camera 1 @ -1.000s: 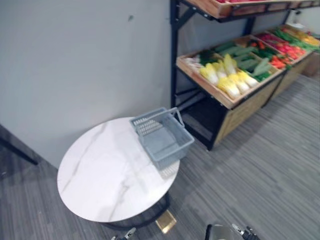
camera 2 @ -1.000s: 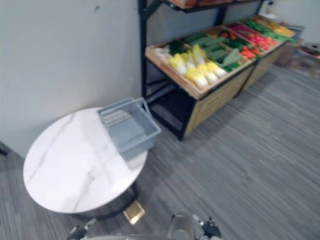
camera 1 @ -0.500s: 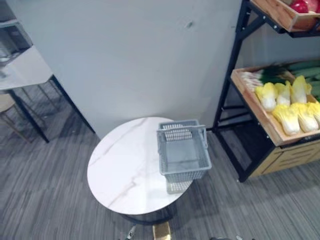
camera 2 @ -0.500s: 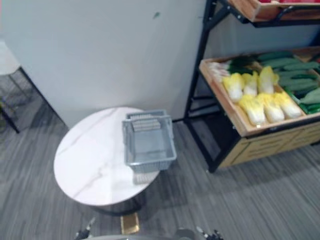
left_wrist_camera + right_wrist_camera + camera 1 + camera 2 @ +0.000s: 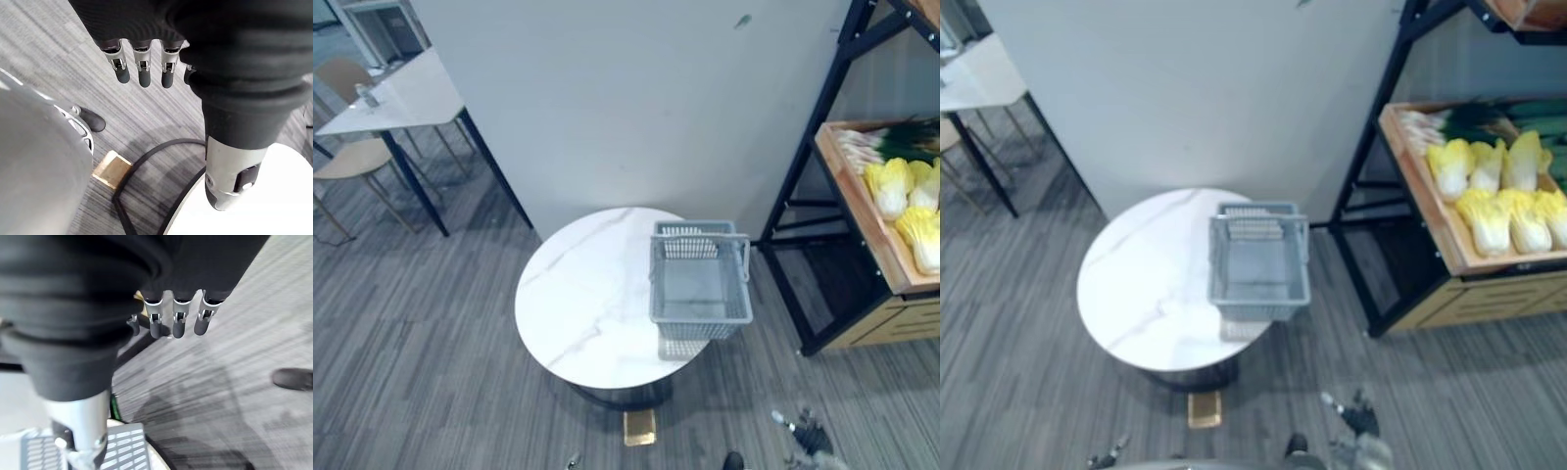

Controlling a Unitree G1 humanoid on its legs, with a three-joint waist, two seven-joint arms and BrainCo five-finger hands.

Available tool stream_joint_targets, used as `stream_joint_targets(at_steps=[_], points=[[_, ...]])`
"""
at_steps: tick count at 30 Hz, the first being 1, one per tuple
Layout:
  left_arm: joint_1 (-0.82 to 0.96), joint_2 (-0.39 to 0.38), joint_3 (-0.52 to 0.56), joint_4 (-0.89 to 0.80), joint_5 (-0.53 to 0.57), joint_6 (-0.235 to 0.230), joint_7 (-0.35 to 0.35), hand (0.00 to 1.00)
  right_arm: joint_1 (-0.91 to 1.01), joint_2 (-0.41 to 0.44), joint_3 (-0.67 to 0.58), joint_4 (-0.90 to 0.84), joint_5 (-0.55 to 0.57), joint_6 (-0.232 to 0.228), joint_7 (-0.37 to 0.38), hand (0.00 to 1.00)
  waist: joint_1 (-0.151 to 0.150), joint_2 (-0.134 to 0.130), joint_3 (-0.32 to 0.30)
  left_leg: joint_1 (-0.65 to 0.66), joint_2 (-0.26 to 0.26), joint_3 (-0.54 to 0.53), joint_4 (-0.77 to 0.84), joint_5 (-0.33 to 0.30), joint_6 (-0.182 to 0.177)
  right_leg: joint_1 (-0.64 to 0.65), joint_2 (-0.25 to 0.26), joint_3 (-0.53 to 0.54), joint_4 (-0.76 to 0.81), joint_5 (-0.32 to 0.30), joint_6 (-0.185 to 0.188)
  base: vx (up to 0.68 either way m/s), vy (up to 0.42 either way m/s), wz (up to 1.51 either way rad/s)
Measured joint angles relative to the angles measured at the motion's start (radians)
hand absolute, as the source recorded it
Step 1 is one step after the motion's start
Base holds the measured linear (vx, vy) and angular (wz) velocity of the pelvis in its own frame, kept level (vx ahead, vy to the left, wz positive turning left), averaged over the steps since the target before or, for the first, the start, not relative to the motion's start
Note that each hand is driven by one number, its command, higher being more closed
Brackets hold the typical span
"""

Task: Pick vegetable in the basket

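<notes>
A round table [image 5: 582,313] with a white, faintly veined marble-look top stands in the middle of the frame on a floor [image 5: 431,392] of grey striped planks; behind it a plain pale grey wall [image 5: 636,98] fills the upper centre. The grey plastic basket [image 5: 701,291] sits on the table's right side, its handle raised across it, its near end just past the table's rim, its bare bottom showing. At the right edge a black metal rack [image 5: 803,176] carries a slanted wooden crate [image 5: 867,220]; in it lie yellow-white cabbages [image 5: 1489,201], with green-topped stalks [image 5: 1449,122] beside them, well apart from the basket. In the upper left corner stand a white table [image 5: 406,93] on dark legs and a tan chair [image 5: 352,159]. A small brass plate [image 5: 639,427] lies on the floor just below the round table. In the left wrist view the left hand [image 5: 142,68] hangs over the floor beside the round table's edge, fingers straight and slightly apart, holding nothing; in the right wrist view the right hand [image 5: 178,320] hangs likewise above the planks, fingers straight and empty, with the basket's slotted wall near its thumb.
</notes>
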Motion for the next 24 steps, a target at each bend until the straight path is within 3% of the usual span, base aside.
stream_joint_targets(at_steps=[3,5,8,13,18,24], points=[[0.009,0.048,-0.073,0.008,0.017,0.006,-0.001,0.00,-0.011,-0.103,0.051,-0.225,-0.088,-0.005,-0.012,0.00,-0.007,-0.019,-0.006,-0.033,-0.032,0.015,0.010,-0.012,0.014,-0.032,-0.021,0.024,-0.024,0.033,0.009,-0.02,0.058,-0.16],[0.009,0.079,-0.117,0.024,0.018,0.007,-0.001,0.00,-0.056,-0.221,0.102,-0.376,-0.177,-0.019,-0.013,0.00,-0.023,-0.024,-0.006,-0.060,-0.056,0.013,0.020,-0.015,0.018,-0.062,-0.038,0.032,-0.024,0.047,0.017,0.03,0.060,-0.05],[0.008,0.100,-0.160,0.027,0.041,0.007,-0.003,0.00,-0.158,-0.345,0.163,-0.475,-0.252,-0.038,-0.013,0.00,-0.022,-0.028,0.002,-0.084,-0.064,-0.020,0.027,-0.015,0.019,-0.089,-0.040,0.043,-0.024,0.061,0.014,0.03,0.013,-0.07],[0.007,0.107,-0.182,0.018,0.050,0.007,-0.006,0.00,-0.342,-0.482,0.292,-0.619,-0.339,-0.070,-0.012,0.00,-0.018,-0.033,0.038,-0.105,-0.062,-0.068,0.046,-0.031,0.022,-0.097,-0.038,0.035,-0.020,0.062,0.013,-0.01,-0.008,0.04],[0.006,0.116,-0.181,0.009,0.048,0.008,-0.006,0.00,-0.537,-0.494,0.429,-0.572,-0.360,-0.068,-0.013,0.00,-0.013,-0.045,0.080,-0.138,-0.063,-0.096,0.069,-0.034,0.023,-0.107,-0.042,0.018,-0.016,0.062,0.013,-0.03,-0.010,0.11],[-0.002,0.114,-0.153,-0.006,0.035,0.008,-0.005,0.00,-0.904,-0.518,0.648,-0.333,-0.384,-0.054,-0.005,0.00,0.028,-0.046,0.152,-0.189,-0.061,-0.125,0.097,-0.032,0.025,-0.132,-0.040,0.012,-0.018,0.076,-0.004,-0.03,-0.009,0.10]])
